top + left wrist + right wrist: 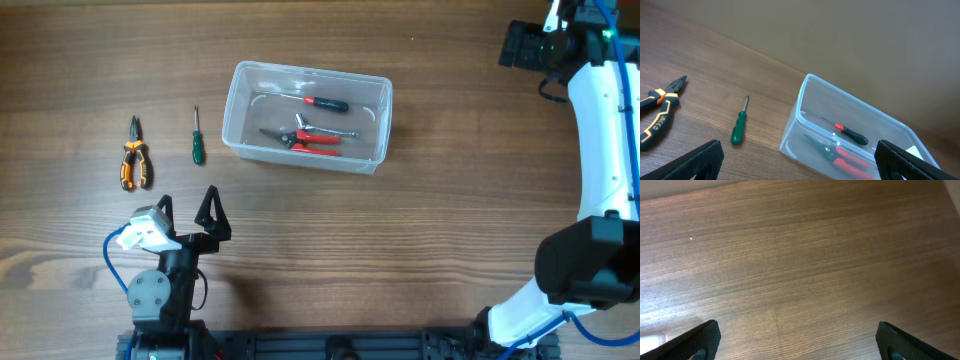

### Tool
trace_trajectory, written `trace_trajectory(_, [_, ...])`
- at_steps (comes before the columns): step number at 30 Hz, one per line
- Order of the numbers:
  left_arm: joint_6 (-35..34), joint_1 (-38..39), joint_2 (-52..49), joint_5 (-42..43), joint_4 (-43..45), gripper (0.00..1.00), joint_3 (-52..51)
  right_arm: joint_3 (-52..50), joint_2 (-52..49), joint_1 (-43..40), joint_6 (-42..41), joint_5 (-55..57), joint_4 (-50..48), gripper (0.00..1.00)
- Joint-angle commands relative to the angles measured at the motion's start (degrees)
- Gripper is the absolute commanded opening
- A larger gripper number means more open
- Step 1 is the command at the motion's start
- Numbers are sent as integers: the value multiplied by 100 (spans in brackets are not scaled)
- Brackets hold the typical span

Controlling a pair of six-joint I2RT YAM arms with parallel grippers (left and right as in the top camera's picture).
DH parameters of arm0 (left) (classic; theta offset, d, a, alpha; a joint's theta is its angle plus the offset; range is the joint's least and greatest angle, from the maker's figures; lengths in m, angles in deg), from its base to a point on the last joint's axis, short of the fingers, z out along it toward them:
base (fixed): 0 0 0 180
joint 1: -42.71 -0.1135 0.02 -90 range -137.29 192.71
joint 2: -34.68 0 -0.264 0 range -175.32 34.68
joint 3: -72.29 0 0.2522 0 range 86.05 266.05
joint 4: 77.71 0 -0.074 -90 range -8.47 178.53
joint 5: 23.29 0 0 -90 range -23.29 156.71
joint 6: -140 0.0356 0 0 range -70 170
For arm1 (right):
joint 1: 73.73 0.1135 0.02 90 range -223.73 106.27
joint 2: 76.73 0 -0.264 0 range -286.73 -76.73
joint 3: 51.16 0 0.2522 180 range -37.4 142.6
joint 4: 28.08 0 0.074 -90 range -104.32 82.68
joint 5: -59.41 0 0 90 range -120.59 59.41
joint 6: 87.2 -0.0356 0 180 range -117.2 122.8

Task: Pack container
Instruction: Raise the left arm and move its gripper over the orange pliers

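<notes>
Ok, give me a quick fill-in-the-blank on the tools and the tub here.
1. The container holds ___ tools.
2. The screwdriver lying outside it has a ___ handle.
3. The pliers beside that screwdriver have ___ and black handles.
4. The left gripper is open and holds ___.

Missing words: three; green; orange; nothing.

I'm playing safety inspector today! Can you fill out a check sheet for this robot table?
Surface: wooden table, no spills seen.
Job's things: clear container upright, holding a red-and-black screwdriver, a wrench and red-handled pliers; green screwdriver and orange pliers lie outside it.
Clutter: nothing seen.
Grippers: left gripper open, empty; right gripper open, empty.
Cables: blue cable loops by the left arm.
Surroundings: nothing seen.
</notes>
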Motion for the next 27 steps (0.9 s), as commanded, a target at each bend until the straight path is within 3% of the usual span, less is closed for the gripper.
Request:
trace_trajectory(1, [-79,22,37,48,20,100,-46,81,144,13,-107,76,2,100])
trace_trajectory(8, [-83,20,37,-90,195,100,-46,81,144,13,-109,76,2,100])
trace_trajectory(12, [-885,22,35,98,699,100,155,81,144,13,-107,76,2,100])
trace_trajectory(16, [-831,20,-221,-348,-584,100,1209,81,144,13,-107,76,2,100])
trace_trajectory(19, [-466,20,-970,-643,-1567,100,2516,81,144,13,-109,76,2,100])
trace_trajectory(27, [114,22,-4496,-1462,-4527,100,6835,81,144,13,-107,76,2,100])
